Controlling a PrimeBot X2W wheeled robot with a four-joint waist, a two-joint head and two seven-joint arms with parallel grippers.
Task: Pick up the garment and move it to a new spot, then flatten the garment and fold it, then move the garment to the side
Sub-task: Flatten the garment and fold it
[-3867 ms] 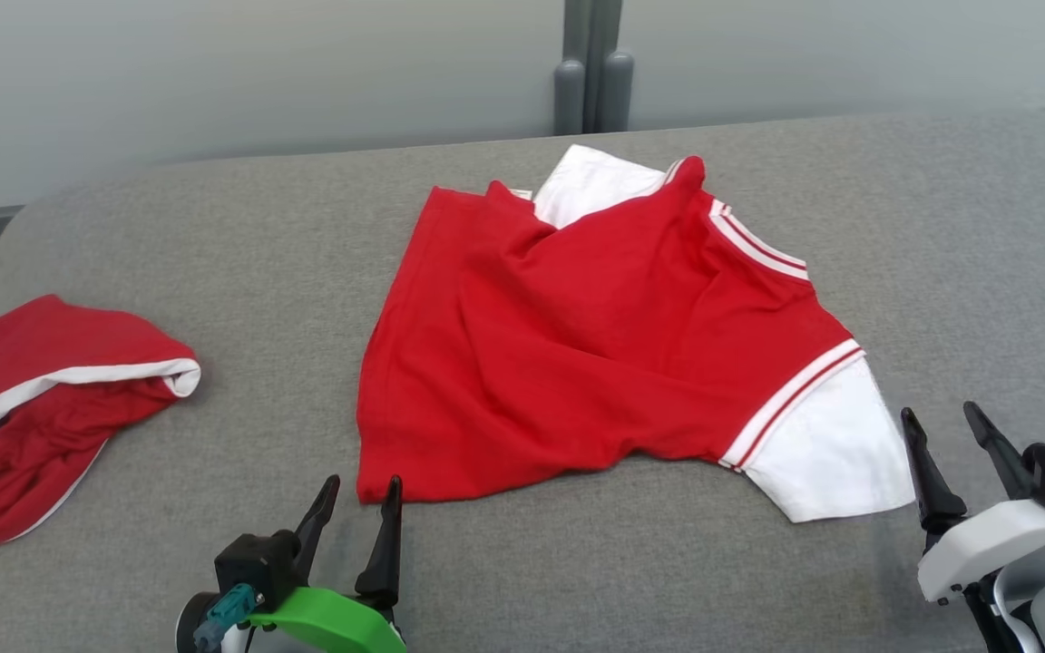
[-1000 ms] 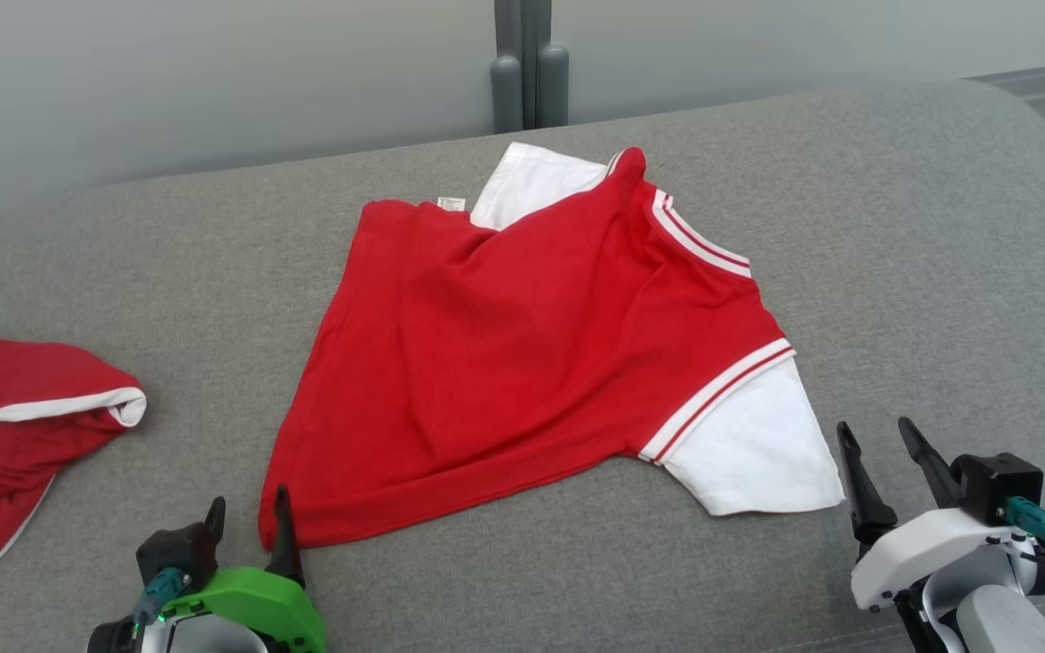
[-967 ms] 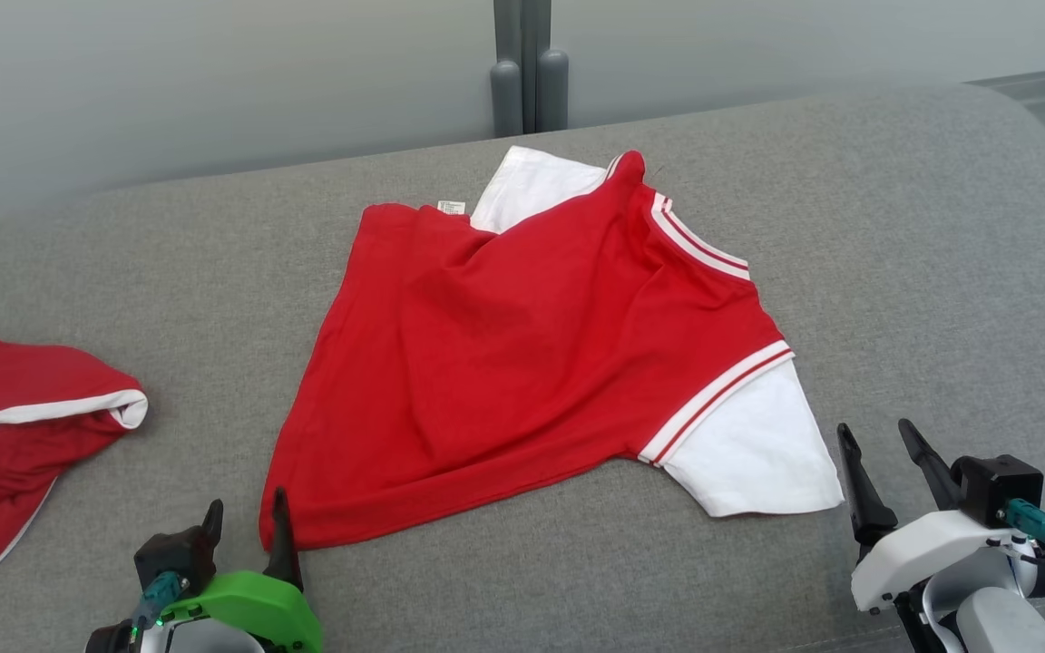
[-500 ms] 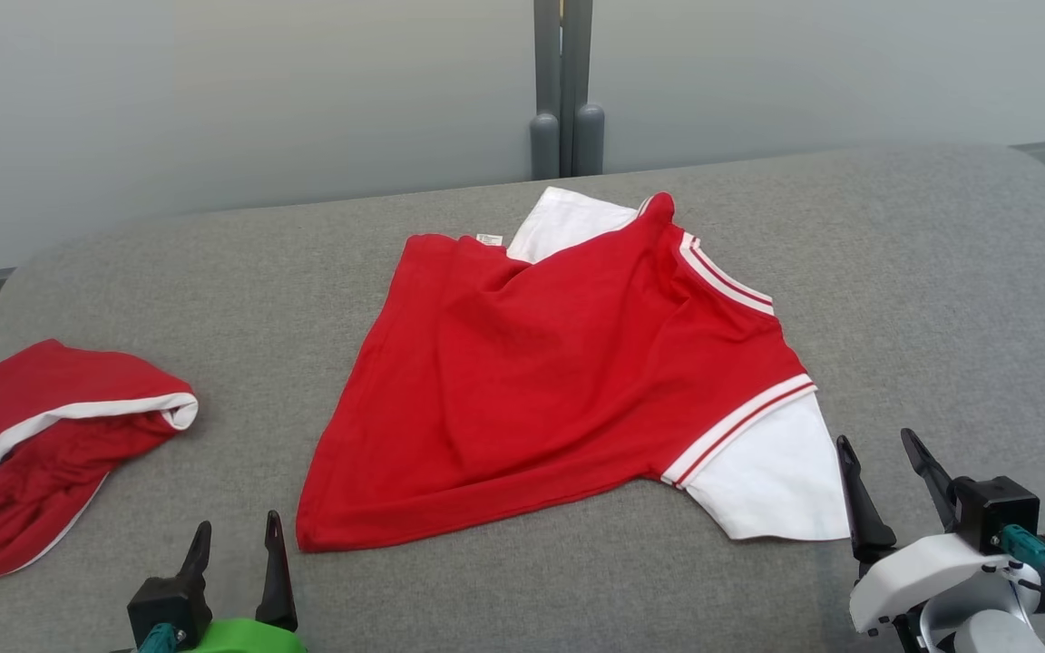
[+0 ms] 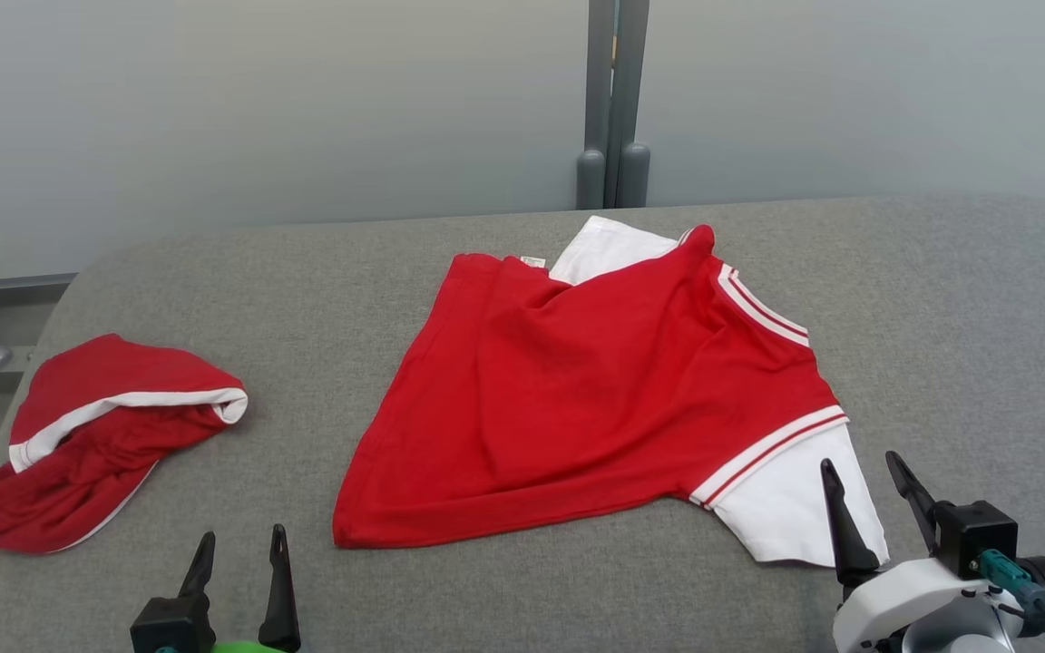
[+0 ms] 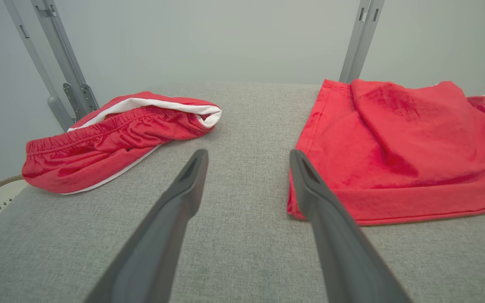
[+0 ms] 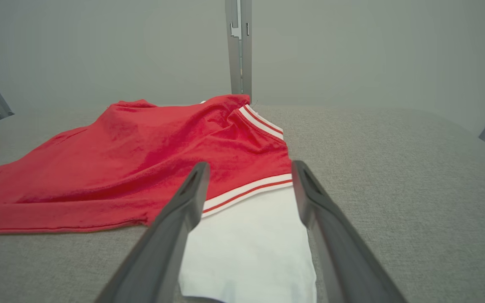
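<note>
Inspector: Left gripper (image 5: 243,533), fingers spread and empty, sits just short of the near hem corner of the garment (image 5: 595,390), which lies rumpled mid grey pad (image 5: 940,299). Right gripper (image 5: 859,461) is spread at the white sleeve (image 5: 786,512).
Supervisor: Advise low pinches at both, drawing apart evenly.

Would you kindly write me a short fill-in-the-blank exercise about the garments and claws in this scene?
1. The red shirt lying on the grey padded surface has a near sleeve coloured ____.
2. In the head view, the bunched red shorts lie on the shirt's ____ side.
3. The left claw and the right claw both hold nothing, and their jaws stand ____.

Missing words: white; left; open.
</note>
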